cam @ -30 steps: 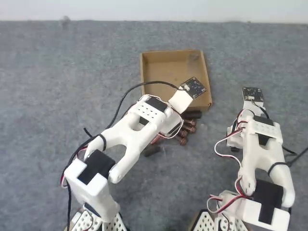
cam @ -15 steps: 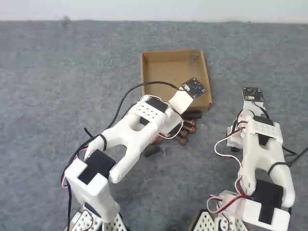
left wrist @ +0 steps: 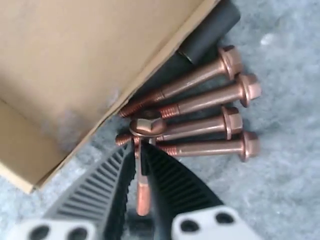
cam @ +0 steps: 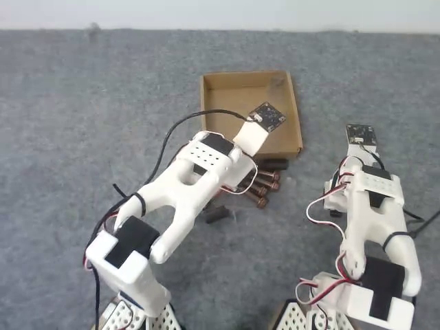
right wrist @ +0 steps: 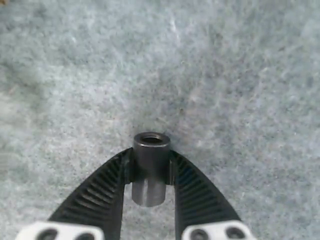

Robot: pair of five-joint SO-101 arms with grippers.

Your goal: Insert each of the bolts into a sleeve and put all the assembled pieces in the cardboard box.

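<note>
In the left wrist view my left gripper is shut on a copper bolt, held just above the carpet with its hex head past the fingertips. Several more copper bolts lie side by side on the carpet beyond it, against the cardboard box. Black sleeves lie along the box wall. My right gripper is shut on a black sleeve, bore end facing the camera, above bare carpet. From above, the left arm stands over the bolts in front of the box.
A loose black sleeve lies on the carpet beside the left arm, and another rests at the box's front wall. The right arm stands to the right of the box. Grey carpet stretches open to the left and far side.
The left arm has shifted slightly left and toward the box, uncovering more of the bolts. The right arm has not moved.
</note>
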